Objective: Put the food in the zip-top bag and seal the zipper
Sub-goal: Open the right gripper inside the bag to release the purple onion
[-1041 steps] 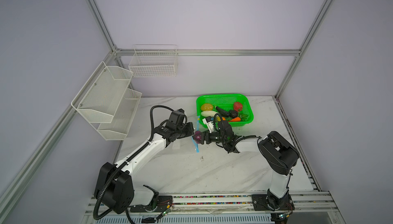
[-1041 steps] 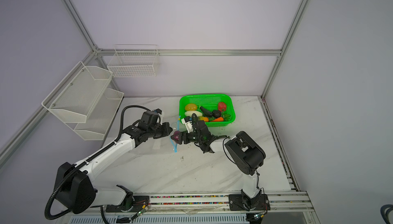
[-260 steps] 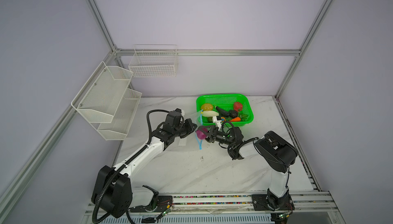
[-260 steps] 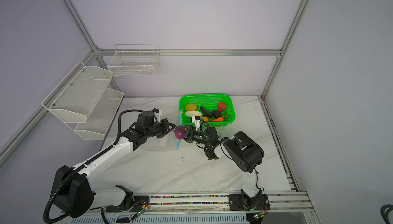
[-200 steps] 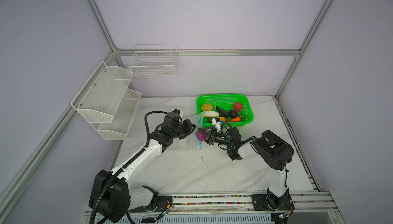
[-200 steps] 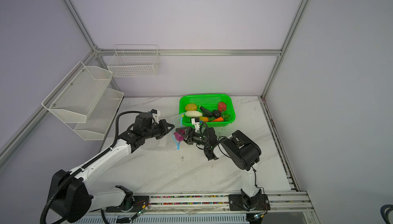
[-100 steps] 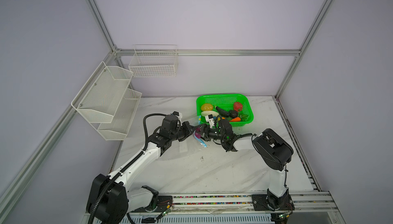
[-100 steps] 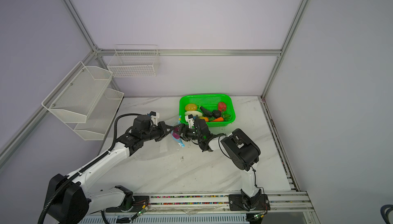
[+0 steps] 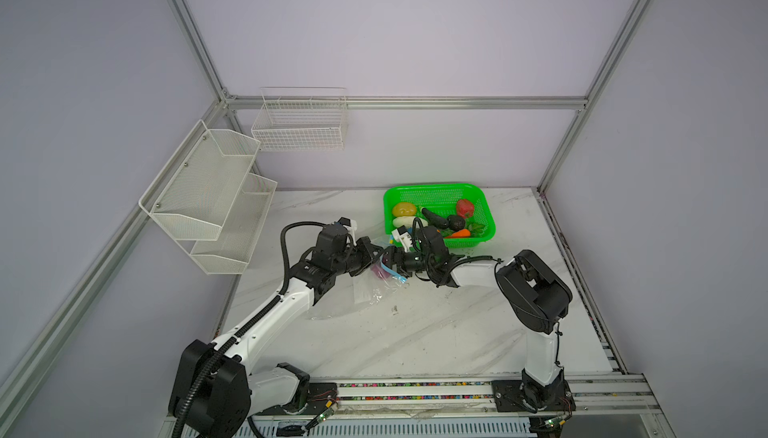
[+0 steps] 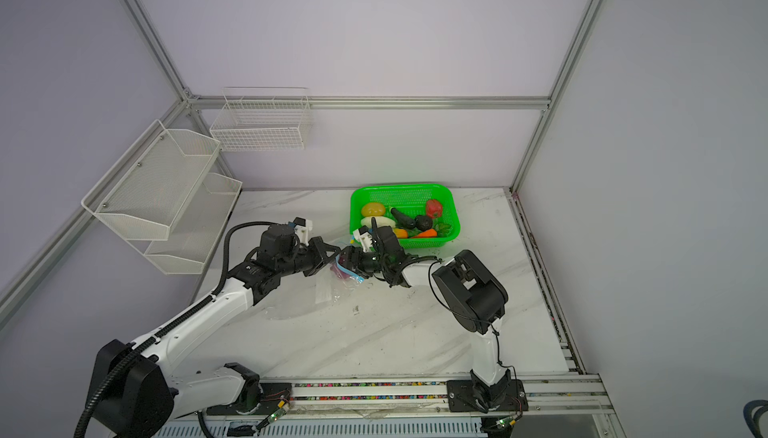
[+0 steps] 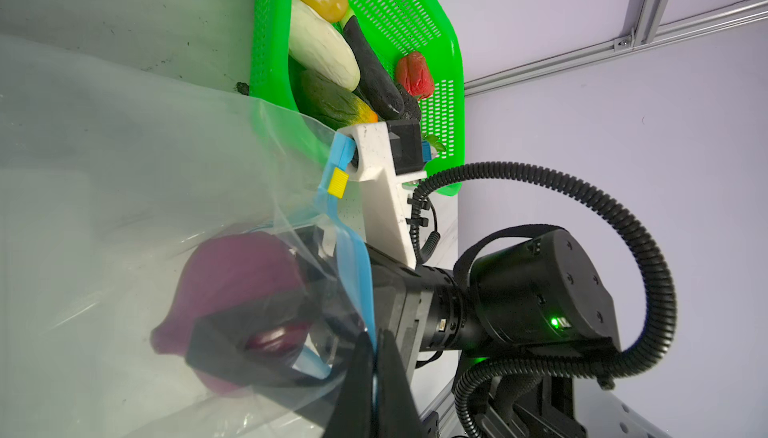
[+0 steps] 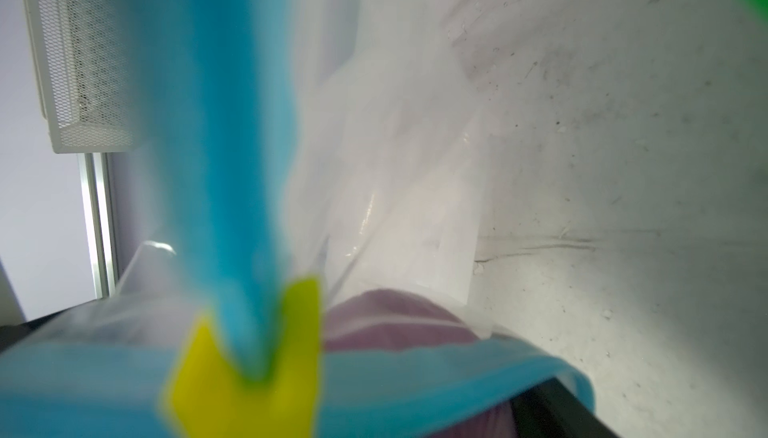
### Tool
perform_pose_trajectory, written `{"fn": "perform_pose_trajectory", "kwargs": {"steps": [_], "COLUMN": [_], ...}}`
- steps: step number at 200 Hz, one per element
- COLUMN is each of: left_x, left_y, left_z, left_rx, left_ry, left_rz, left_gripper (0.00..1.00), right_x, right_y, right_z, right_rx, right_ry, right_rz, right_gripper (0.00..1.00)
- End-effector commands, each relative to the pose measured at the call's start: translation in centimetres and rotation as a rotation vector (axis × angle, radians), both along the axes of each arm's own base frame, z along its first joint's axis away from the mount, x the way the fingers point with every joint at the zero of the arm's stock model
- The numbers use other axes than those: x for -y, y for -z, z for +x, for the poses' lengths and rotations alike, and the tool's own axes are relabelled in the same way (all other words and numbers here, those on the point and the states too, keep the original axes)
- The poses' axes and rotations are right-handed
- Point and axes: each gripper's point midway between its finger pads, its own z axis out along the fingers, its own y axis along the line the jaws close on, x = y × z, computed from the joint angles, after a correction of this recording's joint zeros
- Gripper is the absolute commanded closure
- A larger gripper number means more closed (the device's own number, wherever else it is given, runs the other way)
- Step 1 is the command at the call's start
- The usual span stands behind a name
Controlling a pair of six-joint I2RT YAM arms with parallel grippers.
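**Onion held in the mouth of the bag**

Near the centre of both top views, the left end effector [image 9: 375,253] is pressed together on the light blue zipper strip [image 11: 353,261] of the clear crinkly zip-top bag [image 9: 359,296]. It holds that edge up from the white marbled desk [image 9: 436,332]. The right end effector [image 11: 266,311] pinches the purple toy onion [image 11: 241,282] just inside the bag's open mouth. The small yellow slider tab [image 11: 338,182] sits near one end of the strip. The other toy vegetables [image 9: 432,217] lie in the green perforated plastic basket [image 9: 440,192], up and to the right.

**Even Light, One Blurred Close-Up**

Soft, even light filled both top views, with faint shadows; the green basket [image 9: 436,187] glowed oversaturated. In the right wrist view the zipper [image 12: 232,124] and its yellow slider [image 12: 208,394] were badly out of focus.
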Motion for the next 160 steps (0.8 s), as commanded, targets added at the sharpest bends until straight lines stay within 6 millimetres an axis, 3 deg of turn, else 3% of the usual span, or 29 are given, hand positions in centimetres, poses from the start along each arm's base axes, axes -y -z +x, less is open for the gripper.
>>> {"fn": "perform_pose_trajectory", "kwargs": {"steps": [1,72,113,127,160], "left_x": [0.1,0.1,0.2,0.2,0.3], "left_y": [0.6,1.3,1.8,1.9,1.9], "left_z": [-0.2,-0.3,-0.2,-0.2,-0.2], "left_rx": [0.001,-0.009,-0.016,-0.016,-0.015], "left_ry": [0.004,0.004,0.006,0.007,0.008], "left_rz": [-0.028,-0.027,-0.030,-0.033,-0.037], "left_gripper": [1.00,1.00,1.00,1.00,1.00], "right_x": [0.1,0.4,0.5,0.6,0.5], "right_y": [0.2,-1.3,-2.2,-2.6,-3.0], "right_z": [-0.7,-0.6,-0.7,-0.7,-0.6], "right_rx": [0.011,0.057,0.076,0.087,0.095], "right_ry": [-0.040,-0.039,-0.041,-0.042,-0.046], "right_rz": [-0.053,-0.083,-0.080,-0.079,-0.076], "right_gripper": [0.62,0.31,0.21,0.13,0.10]}}
